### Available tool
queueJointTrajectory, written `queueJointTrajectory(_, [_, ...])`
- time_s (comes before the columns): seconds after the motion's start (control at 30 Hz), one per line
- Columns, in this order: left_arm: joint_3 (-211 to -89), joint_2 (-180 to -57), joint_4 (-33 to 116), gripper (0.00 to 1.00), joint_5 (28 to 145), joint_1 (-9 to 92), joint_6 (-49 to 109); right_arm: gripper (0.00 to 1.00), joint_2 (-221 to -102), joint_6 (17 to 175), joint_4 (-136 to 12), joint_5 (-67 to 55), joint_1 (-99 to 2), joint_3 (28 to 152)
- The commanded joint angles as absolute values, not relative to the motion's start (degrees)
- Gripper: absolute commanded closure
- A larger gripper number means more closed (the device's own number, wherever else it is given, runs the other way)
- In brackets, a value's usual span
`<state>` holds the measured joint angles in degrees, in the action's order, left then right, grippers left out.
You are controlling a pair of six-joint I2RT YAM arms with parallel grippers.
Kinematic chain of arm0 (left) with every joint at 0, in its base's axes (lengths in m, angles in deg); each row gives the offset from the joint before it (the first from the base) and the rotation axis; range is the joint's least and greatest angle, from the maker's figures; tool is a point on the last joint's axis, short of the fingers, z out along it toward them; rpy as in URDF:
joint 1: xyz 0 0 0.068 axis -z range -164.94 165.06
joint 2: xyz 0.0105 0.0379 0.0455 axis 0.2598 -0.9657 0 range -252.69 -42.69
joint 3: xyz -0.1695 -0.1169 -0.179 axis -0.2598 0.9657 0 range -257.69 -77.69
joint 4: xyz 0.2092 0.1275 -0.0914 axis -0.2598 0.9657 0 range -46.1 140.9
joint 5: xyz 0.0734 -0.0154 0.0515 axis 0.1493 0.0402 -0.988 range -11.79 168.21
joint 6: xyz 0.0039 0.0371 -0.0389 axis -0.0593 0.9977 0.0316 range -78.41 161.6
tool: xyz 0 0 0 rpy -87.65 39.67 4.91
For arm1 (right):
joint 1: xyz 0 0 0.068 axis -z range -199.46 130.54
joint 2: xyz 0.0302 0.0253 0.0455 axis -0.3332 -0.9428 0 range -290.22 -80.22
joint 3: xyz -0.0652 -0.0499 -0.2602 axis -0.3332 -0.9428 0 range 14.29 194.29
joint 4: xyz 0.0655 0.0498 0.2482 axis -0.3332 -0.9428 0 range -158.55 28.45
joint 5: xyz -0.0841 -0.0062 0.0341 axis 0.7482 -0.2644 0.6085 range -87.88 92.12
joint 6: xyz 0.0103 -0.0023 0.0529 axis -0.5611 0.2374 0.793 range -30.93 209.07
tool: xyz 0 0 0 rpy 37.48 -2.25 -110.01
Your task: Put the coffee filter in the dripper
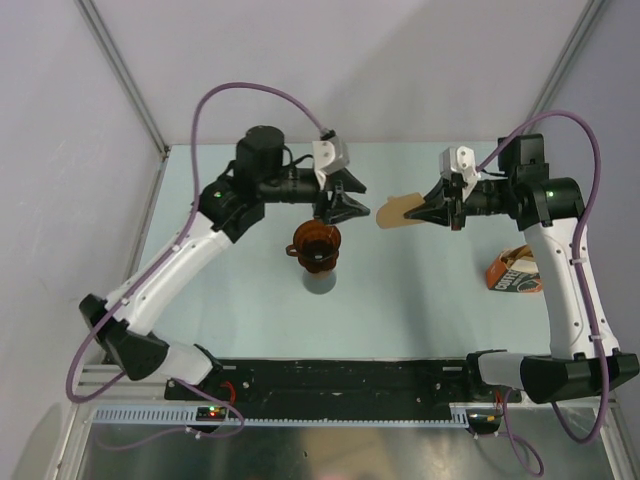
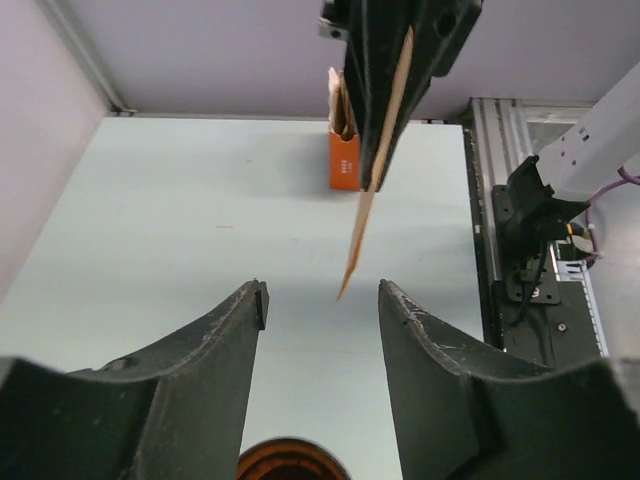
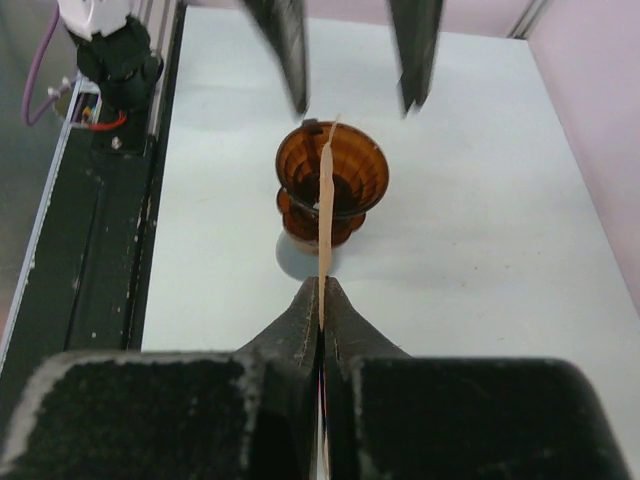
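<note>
Currently the right gripper (image 1: 428,213) pinches the flat tan paper coffee filter (image 1: 397,211) aloft beside the reddish-brown plastic dripper (image 1: 317,245); the left gripper (image 1: 349,198) gapes half-open, empty. Flat, the filter may snag the dripper's edge, toppling it.

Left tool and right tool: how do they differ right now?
The left tool is open and empty; the right tool is shut on the coffee filter. The left tool is close by the dripper; the right tool is farther to its side. Both are raised off the table, facing each other.
</note>
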<state>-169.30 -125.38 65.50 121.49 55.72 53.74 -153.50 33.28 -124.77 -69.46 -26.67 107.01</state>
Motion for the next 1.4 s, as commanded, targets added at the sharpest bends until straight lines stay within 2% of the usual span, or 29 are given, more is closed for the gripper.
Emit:
queueJointTrajectory(0.0, [-169.4,-119.8,66.6,0.46,124.3,54.3,54.1,1.00,-151.5,18.8,-134.1,-67.1,-28.7,107.1])
queueJointTrajectory(0.27, [-170.4,-120.2,68.6,0.51,131.5,54.4,53.9,1.00,-150.6,21.3,-129.8,-65.4,-32.7,104.4])
queueJointTrajectory(0.83, [-172.7,-124.1,69.2,0.67,136.2,54.7,49.1,1.00,-151.3,27.1,-122.6,-62.1,-37.7,102.6])
queueJointTrajectory(1.2, [-172.7,-124.3,69.1,0.71,137.6,54.3,49.0,1.00,-151.2,29.4,-120.9,-61.5,-38.4,102.5])
queueJointTrajectory(1.33, [-172.8,-124.5,69.2,0.78,137.7,54.1,49.0,1.00,-151.1,29.2,-120.9,-61.5,-38.5,102.5])
queueJointTrajectory(1.37, [-172.9,-124.6,69.2,0.83,137.7,54.1,49.1,1.00,-151.0,29.1,-120.9,-61.5,-38.5,102.4])
